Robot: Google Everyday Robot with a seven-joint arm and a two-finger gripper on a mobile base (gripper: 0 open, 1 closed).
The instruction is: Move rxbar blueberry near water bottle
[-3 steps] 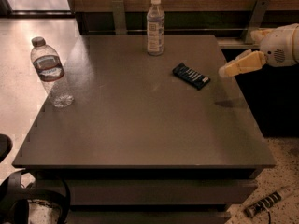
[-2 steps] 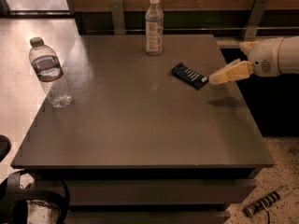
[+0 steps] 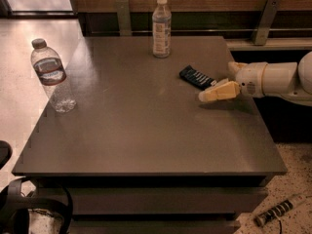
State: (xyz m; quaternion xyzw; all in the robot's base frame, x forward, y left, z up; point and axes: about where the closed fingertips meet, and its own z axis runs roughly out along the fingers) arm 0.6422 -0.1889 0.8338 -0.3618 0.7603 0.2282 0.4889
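Observation:
The rxbar blueberry (image 3: pixel 197 77) is a flat dark wrapper with white lettering, lying on the grey table (image 3: pixel 146 130) right of centre. The water bottle (image 3: pixel 52 75), clear with a grey cap and a red-striped band label, stands upright near the table's left edge. My gripper (image 3: pixel 204 95) comes in from the right on a white arm. Its cream fingers point left, low over the table, just in front of and to the right of the bar, not touching it.
A white-capped bottle with a pale label (image 3: pixel 161 27) stands at the back centre of the table. A wooden wall and metal brackets run behind. The table's right edge lies under the arm. Dark gear (image 3: pixel 19 213) sits at the lower left on the floor.
My gripper has moved left and down from beyond the table's right edge to just beside the bar. The bar and both bottles have not moved.

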